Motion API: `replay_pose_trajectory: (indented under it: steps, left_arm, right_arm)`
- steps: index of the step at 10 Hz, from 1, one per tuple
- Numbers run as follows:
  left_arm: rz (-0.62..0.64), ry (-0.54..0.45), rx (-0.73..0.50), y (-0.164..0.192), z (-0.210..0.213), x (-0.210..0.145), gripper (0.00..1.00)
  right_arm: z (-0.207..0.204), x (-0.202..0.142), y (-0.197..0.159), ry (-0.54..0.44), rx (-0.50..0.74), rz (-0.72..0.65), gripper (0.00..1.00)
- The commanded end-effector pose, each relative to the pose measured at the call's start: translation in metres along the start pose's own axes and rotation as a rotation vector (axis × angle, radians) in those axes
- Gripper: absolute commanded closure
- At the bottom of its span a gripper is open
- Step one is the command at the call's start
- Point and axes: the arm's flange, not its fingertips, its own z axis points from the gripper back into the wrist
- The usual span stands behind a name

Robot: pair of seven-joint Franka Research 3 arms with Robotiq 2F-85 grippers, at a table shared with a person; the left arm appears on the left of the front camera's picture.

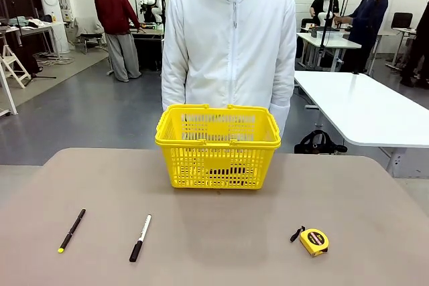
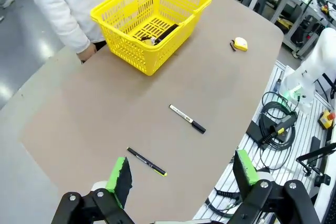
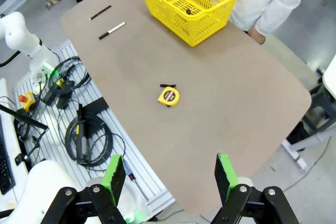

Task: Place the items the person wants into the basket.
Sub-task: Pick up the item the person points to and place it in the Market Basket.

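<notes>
Spread wide, the robot's left hand point(image 2: 181, 167) hangs high above the near left part of the table point(image 1: 214, 199), its green pads well apart and nothing between them. The robot's right hand point(image 3: 169, 165) is spread too, holding nothing, high over the near right edge of the table.

The yellow basket point(image 1: 201, 159) stands at the far middle of the table, just in front of the person point(image 1: 231, 45) in the white hooded jacket, with both handles folded down on its rim. The box-cutter knife point(image 2: 164, 33) lies on the basket's floor; from the front it shows as a dark shape through the lattice. One of the person's hands point(image 2: 86, 52) hangs just beside the far edge of the table, near the basket.

The black pen point(image 1: 72, 230) lies flat at the near left, its yellow tip toward the robot. The white marker point(image 1: 140, 238) lies just to the right of it, apart from it, black cap toward the robot. The round yellow tape measure point(image 1: 314, 241) sits at the near right, well apart from both.
</notes>
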Motion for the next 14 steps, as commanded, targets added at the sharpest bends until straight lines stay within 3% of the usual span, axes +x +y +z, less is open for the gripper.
replay_pose_trajectory:
  steps: [1,14]
  left_arm:
    - [-0.005,-0.004,-0.005,-0.0009,0.0033,0.0009,0.0]
    - [-0.005,-0.004,-0.005,-0.0009,0.0033,0.0009,0.0]
  right_arm:
    - [0.0,0.0012,0.0007,-0.021,0.022,0.017,0.11]
    - [0.0,0.0012,0.0007,-0.021,0.022,0.017,0.11]
